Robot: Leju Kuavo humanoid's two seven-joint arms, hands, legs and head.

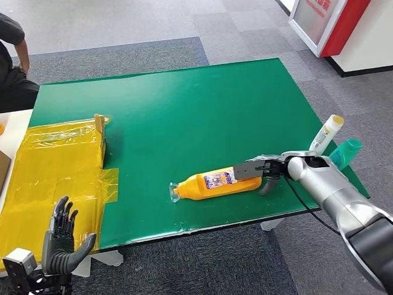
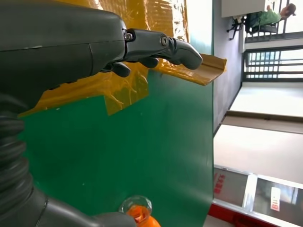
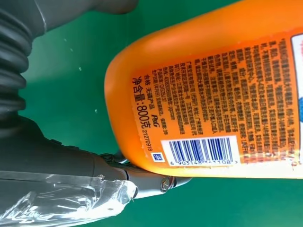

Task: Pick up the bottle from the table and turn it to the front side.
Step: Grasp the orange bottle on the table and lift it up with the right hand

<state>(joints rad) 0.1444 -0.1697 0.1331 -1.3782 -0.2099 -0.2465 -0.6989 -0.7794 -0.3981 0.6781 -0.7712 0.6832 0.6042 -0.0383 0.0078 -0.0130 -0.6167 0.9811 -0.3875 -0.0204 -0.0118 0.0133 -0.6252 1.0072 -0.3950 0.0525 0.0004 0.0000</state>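
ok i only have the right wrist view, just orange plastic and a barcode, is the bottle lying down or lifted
Observer: Lying on its side on the green table. The orange bottle has its clear cap toward the robot's left.
Operator: where on it is my hand
Observer: The right hand is at the base end, fingers over it. I cannot confirm a grip.
Operator: left hand free
Observer: Yes, the left hand holds nothing, fingers apart, at the table's near edge by the yellow film.
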